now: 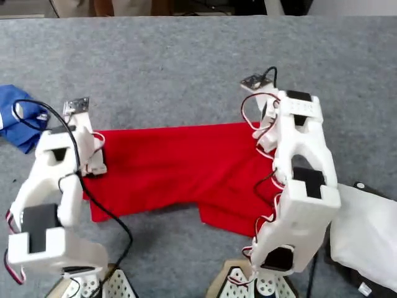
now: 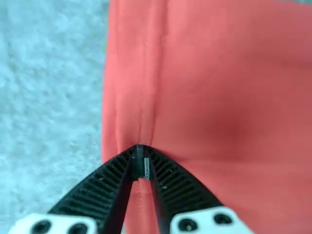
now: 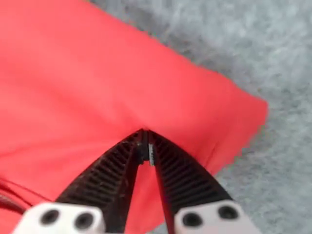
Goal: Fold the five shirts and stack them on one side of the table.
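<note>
A red shirt [image 1: 177,171] lies spread across the middle of the grey table, partly folded. My left gripper [image 2: 140,155] is shut on the red shirt [image 2: 214,97], pinching a ridge of cloth near its left hem. In the high view the left arm [image 1: 59,180] stands over the shirt's left edge. My right gripper [image 3: 145,139] is shut on the red shirt [image 3: 87,83] close to its far right corner. The right arm [image 1: 298,180] covers the shirt's right side in the high view.
A blue shirt [image 1: 18,121] lies bunched at the table's left edge. A white shirt [image 1: 366,233] lies at the right front, over something dark. The grey table [image 1: 186,68] stretches beyond the red shirt.
</note>
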